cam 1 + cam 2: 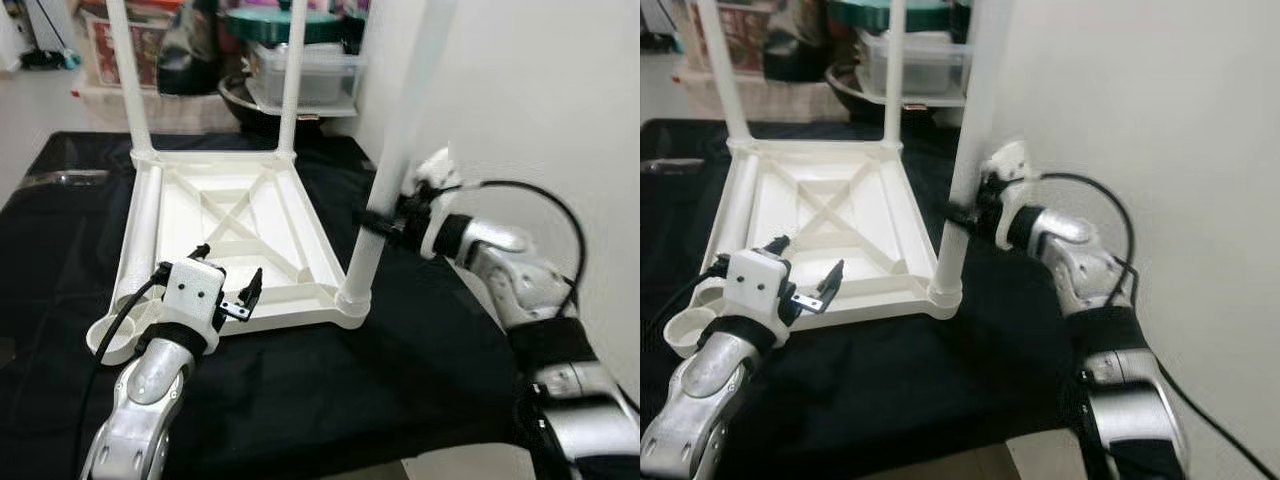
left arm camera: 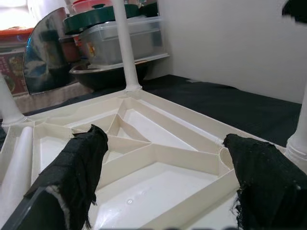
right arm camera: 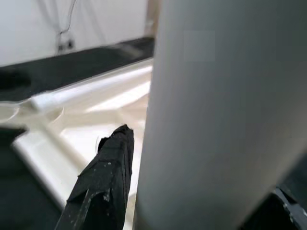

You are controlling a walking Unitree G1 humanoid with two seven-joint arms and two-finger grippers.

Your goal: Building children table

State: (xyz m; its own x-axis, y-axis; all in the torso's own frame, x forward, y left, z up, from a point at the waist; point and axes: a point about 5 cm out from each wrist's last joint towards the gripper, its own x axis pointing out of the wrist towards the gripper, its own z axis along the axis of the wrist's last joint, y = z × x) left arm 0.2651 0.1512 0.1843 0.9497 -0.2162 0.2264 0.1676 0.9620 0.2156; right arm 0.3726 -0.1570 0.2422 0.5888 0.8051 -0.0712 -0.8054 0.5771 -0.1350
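Note:
A white plastic children's table top (image 1: pixel 190 215) lies upside down on a black cloth. Two legs stand in its far corners (image 1: pixel 128 80) (image 1: pixel 291 80). A third leg (image 1: pixel 400 130) stands in the near right socket, and my right gripper (image 1: pixel 385 222) is shut on it partway up; in the right wrist view the leg (image 3: pixel 206 110) sits between the fingers (image 3: pixel 103 182). A loose white leg (image 1: pixel 143 215) lies along the top's left side, by an empty corner socket (image 1: pixel 110 340). My left gripper (image 1: pixel 225 270) hovers open well above the top's near edge, holding nothing.
The black cloth (image 1: pixel 320 400) covers the work surface, whose front edge runs close to me. A white wall (image 1: pixel 540 90) rises right beside the right arm. Behind the table top stand a clear plastic box (image 1: pixel 315 70), a dark bowl (image 1: pixel 255 105) and other clutter.

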